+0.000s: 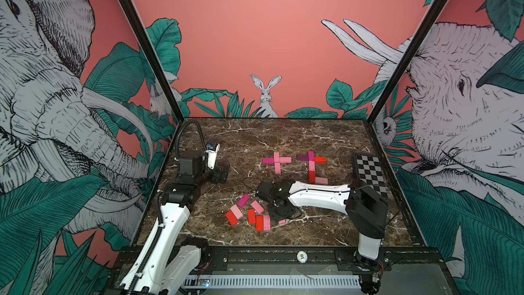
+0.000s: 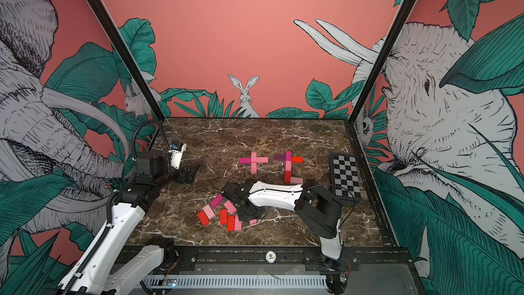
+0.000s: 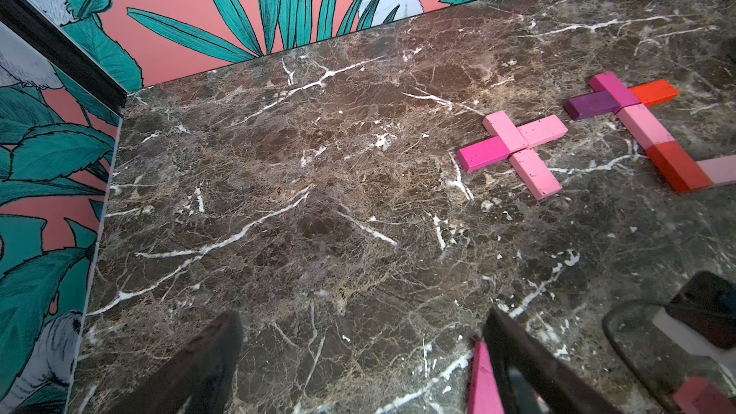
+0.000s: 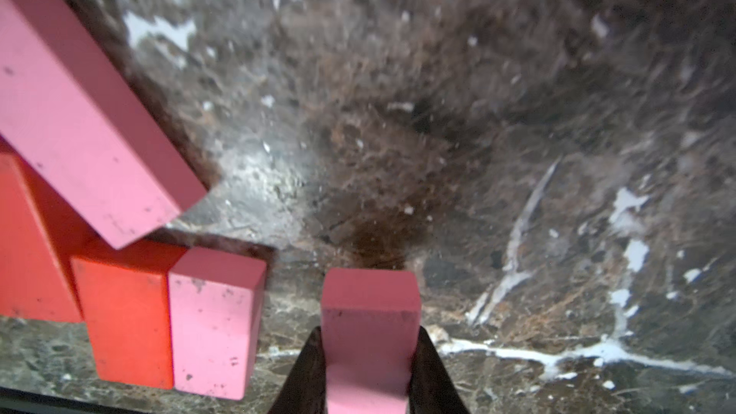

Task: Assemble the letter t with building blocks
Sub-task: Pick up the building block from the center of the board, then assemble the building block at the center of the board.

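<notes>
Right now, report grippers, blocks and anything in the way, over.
Right gripper shut on pink block at loose pile edge. Left gripper open, empty. Pink t, mixed t laid out. Red-and-pink pair close beside the grip.

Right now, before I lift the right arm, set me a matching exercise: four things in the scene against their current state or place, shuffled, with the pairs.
Things:
1. left gripper
2. right gripper
3. checkerboard plate
4. dark purple block

States or places:
A. shut on a pink block
B. part of a crossbar, against a magenta block
C. open, holding nothing
D. flat at the edge of the table on the right arm's side

Pairs: 1-C, 2-A, 3-D, 4-B
</notes>
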